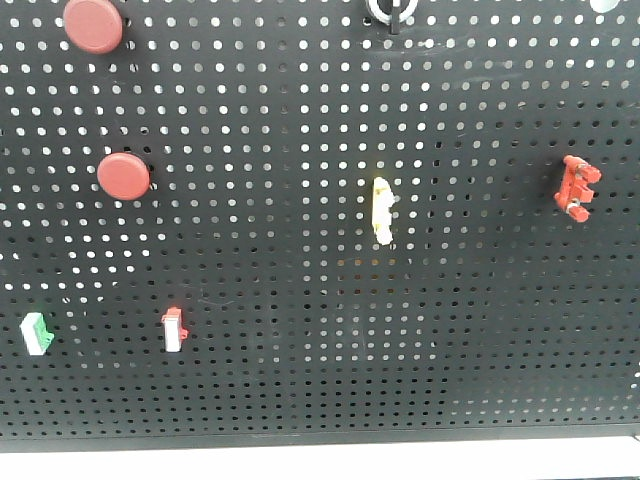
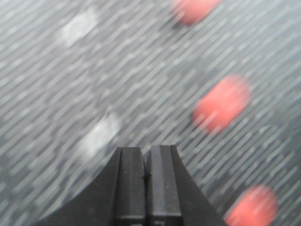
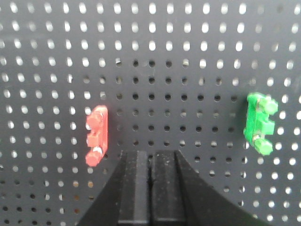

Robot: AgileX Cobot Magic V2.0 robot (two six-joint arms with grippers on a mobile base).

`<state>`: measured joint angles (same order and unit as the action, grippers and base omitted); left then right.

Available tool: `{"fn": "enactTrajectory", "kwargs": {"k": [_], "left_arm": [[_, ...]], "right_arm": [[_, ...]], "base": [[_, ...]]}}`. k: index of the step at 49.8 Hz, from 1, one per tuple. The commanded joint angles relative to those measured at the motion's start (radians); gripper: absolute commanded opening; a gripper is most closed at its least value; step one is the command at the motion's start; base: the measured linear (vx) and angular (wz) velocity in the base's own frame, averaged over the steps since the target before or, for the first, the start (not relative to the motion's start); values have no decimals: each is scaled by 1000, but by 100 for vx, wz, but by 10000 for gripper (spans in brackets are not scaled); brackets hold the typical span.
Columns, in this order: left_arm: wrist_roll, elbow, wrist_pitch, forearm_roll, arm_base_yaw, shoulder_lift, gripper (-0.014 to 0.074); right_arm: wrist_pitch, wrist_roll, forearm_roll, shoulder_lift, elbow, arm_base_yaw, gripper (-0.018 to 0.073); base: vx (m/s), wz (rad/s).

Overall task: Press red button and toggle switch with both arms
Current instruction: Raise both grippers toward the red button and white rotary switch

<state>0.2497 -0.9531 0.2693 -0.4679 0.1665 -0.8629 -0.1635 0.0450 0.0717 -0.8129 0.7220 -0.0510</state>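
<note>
**Both end effectors closed in front of the pegboard, toggle switch beside the right one**

In the front view the black pegboard surface (image 1: 300, 120) stands upright and carries all the controls. The toggle switch (image 1: 577, 188), all red and notched with a small silvery bit at its lower end, sits far right at mid height. Two round red buttons are on the left: the upper red button (image 1: 93, 24) at the top edge, and the lower red button (image 1: 124, 176) below and slightly right of it. A yellow switch (image 1: 381, 210) is mounted near the centre. Low on the left, a green-and-white switch (image 1: 37, 333) and a white red-tipped switch (image 1: 173, 329) sit side by side, apart from each other.

In the right wrist view the right end effector (image 3: 151, 157) has its two black fingers pressed together with nothing between them. The toggle switch (image 3: 97, 135) lies just up and left of the fingertips, clear of them. A green notched switch (image 3: 261, 123) is well off to the right.

The left wrist view is heavily blurred. The left end effector (image 2: 146, 155) also has its fingers closed on nothing. Three red round shapes (image 2: 221, 103) run down the right side, and two pale patches (image 2: 99, 136) lie to the left. Which of these shapes matches which button cannot be told.
</note>
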Motion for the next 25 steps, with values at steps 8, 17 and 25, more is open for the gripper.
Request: {"fn": "enactTrajectory", "kwargs": {"k": [8, 17, 25], "left_arm": [[84, -221, 24, -67, 122, -161, 1], [84, -319, -3, -63, 178, -270, 1], [86, -385, -40, -56, 194, -346, 1]], "right_arm": [[-90, -7, 6, 2, 35, 5, 0], [-90, -7, 6, 2, 35, 5, 0], [-90, -7, 6, 2, 35, 5, 0]], "base": [[0, 0], [0, 0], [0, 0]]}}
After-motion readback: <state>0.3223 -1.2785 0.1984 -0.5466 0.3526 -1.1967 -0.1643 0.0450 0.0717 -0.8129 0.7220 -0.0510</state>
